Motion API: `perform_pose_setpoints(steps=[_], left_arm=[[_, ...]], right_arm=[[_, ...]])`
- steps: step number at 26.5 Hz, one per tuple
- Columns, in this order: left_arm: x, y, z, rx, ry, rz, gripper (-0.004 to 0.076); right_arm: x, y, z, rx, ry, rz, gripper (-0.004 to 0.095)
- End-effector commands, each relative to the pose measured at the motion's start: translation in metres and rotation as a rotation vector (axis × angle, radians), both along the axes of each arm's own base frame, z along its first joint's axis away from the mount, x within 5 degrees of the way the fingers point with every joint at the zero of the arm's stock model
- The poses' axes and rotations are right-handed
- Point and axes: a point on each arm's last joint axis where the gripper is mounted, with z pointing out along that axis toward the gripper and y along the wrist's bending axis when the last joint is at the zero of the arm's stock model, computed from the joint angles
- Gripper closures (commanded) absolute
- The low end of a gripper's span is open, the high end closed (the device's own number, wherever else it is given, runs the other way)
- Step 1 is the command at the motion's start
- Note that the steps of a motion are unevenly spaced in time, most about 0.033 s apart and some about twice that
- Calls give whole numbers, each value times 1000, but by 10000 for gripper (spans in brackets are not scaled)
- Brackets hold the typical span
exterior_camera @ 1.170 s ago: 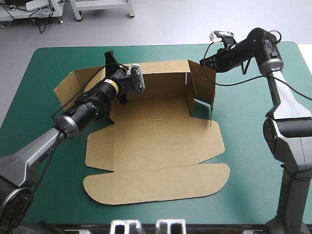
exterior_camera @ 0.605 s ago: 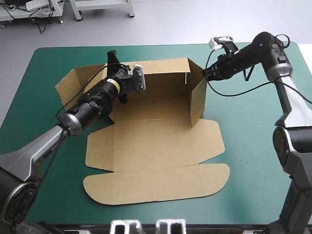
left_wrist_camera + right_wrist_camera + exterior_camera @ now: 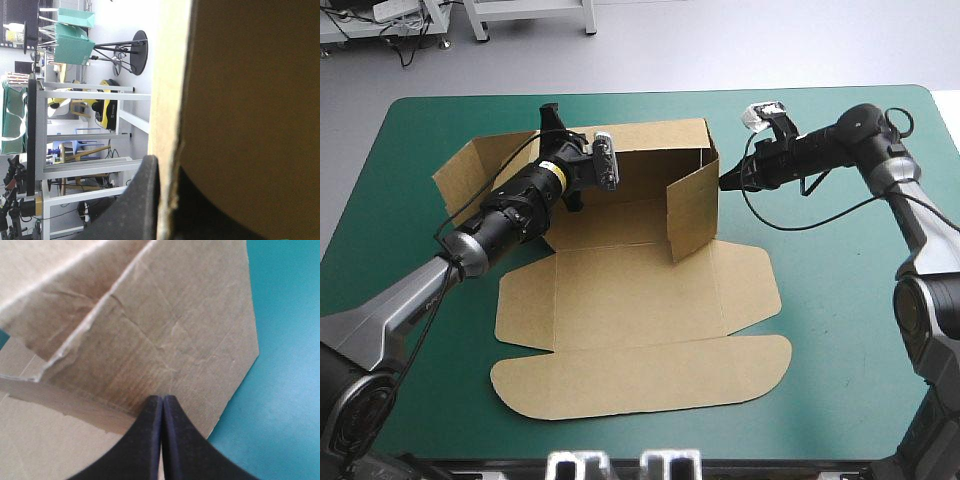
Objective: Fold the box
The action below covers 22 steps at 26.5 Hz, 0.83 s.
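Observation:
The brown box [image 3: 640, 290] lies in the middle of the teal-green cover, its back wall [image 3: 655, 150] raised and its lid [image 3: 640, 375] flat toward the near edge. My left gripper [image 3: 563, 150] is shut on the back wall's top edge near its left end. In the left wrist view the board [image 3: 250, 100] fills the space ahead, its edge caught in the gripper [image 3: 165, 162] beside one black finger [image 3: 140, 200]. My right gripper [image 3: 725, 181] is shut, its tip pressed against the outside of the right side flap [image 3: 692, 208], which stands swung inward. The right wrist view shows the gripper [image 3: 162, 399] meeting that flap [image 3: 165, 340].
The left side flap [image 3: 470, 172] splays outward toward the table's left edge. Bare teal-green cover [image 3: 840, 290] lies to the right of the box and along the near edge. The right arm reaches in over the right edge from the near right corner.
My right gripper has moved toward the near edge and slightly left, pushing the right side flap from splayed out to swung in over the base. The left gripper has kept its hold in place.

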Motion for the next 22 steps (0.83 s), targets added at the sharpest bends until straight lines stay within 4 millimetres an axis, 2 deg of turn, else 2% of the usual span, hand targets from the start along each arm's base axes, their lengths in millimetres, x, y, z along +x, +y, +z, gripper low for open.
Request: perform_pose_setpoints(steps=[1, 5, 8, 11, 14, 17, 22], left_arm=[[-9, -12, 19, -59, -47, -59, 734], [-10, -15, 21, -47, -70, -101, 734], [-10, -15, 21, -41, -74, -103, 734], [-10, -15, 21, -41, -74, -103, 733], [-10, -15, 20, -33, -74, -102, 734], [-10, -13, 20, -12, -77, -94, 734], [-10, -12, 19, -2, -75, -84, 734]], right_arm=[[-22, 1, 23, 89, -192, -59, 926], [-41, -2, -5, 126, -321, -120, 926], [-50, 0, -19, 145, -346, -102, 926], [-51, 4, -27, 111, -348, -117, 926], [-51, 6, -25, 97, -373, -93, 899], [-54, 6, -12, 67, -423, -36, 766], [-60, 5, 7, 55, -442, -14, 374]])
